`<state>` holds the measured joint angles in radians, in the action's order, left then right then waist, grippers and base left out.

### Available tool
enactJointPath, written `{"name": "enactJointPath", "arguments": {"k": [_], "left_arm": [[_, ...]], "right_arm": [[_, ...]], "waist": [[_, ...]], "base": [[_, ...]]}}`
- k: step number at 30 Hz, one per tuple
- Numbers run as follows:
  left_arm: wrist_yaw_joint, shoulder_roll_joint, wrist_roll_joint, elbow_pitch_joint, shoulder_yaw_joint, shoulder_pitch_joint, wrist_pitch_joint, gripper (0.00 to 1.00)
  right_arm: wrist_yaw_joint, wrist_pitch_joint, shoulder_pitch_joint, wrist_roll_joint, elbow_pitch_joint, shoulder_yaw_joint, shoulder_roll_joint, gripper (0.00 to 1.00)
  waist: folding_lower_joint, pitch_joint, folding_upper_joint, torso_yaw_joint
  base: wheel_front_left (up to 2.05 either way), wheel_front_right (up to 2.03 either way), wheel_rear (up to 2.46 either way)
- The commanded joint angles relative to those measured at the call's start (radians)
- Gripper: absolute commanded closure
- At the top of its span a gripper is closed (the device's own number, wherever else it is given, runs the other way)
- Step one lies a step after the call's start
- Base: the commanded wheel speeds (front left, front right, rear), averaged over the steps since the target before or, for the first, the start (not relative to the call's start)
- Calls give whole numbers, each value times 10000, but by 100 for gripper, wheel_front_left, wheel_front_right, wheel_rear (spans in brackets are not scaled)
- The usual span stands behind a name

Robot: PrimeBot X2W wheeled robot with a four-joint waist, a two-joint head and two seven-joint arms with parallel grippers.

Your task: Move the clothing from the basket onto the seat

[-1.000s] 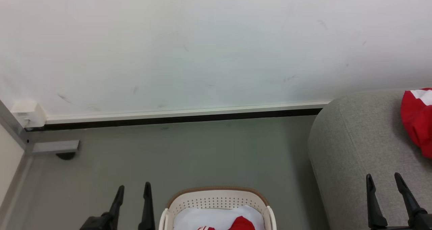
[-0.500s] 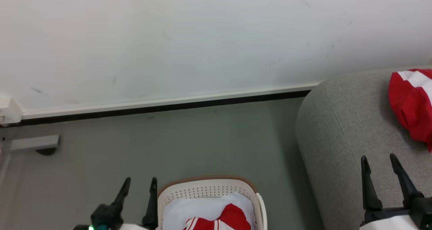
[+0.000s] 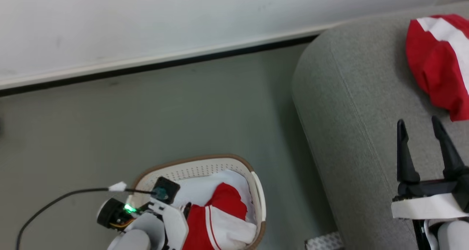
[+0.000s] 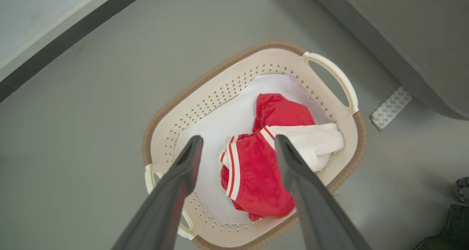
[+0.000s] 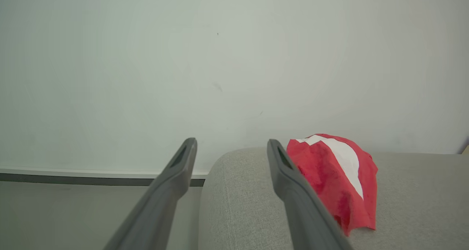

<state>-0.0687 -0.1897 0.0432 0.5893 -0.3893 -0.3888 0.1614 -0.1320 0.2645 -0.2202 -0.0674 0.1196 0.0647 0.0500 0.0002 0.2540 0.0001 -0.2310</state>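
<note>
Left wrist view — clothing (image 4: 256, 180) beneath pincer (image 4: 237, 143)

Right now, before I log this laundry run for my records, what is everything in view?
basket: one, cream with brown rim, on the floor beside the seat
red clothing: one heap, red with white trim, in the basket
white pad: one, white, under that heap
red garment: one, red with white band, on the seat
seat: one, grey, right side
patterned patch: one, pale, floor by the seat's base
left gripper: one, dark, open above the basket
right gripper: one, dark, open over the seat
</note>
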Motion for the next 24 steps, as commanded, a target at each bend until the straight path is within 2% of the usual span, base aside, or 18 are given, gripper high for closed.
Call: {"name": "enactJointPath", "arguments": {"k": [1, 6, 10, 19, 24], "left_arm": [[-77, 64, -137, 369, -100, -261, 261, 0], [-380, 283, -488, 1763, -920, -1168, 874, 0], [-498, 485, -623, 2637, -1382, -1862, 885, 0], [-556, 933, -335, 4132, -1663, -3096, 546, 0], [-451, 858, -672, 4813, -1978, -3837, 460, 0]], "right_arm": [[25, -4, -278, -37, -140, -22, 7, 0], [25, -4, -837, -220, -461, -228, 3, 0], [25, -4, -1248, -231, -645, -611, 35, 0], [25, -4, -1724, -375, -1111, -658, 172, 0], [25, -4, -1892, -459, -1504, -640, 258, 0]], "waist": [[-2, 646, -1, -510], [-2, 1672, -1, -954], [-2, 2573, -1, -1207], [-2, 3929, -1, -1188], [-2, 4708, -1, -1175]], "base": [[0, 0, 0], [0, 0, 0], [0, 0, 0], [0, 0, 0], [0, 0, 0]]}}
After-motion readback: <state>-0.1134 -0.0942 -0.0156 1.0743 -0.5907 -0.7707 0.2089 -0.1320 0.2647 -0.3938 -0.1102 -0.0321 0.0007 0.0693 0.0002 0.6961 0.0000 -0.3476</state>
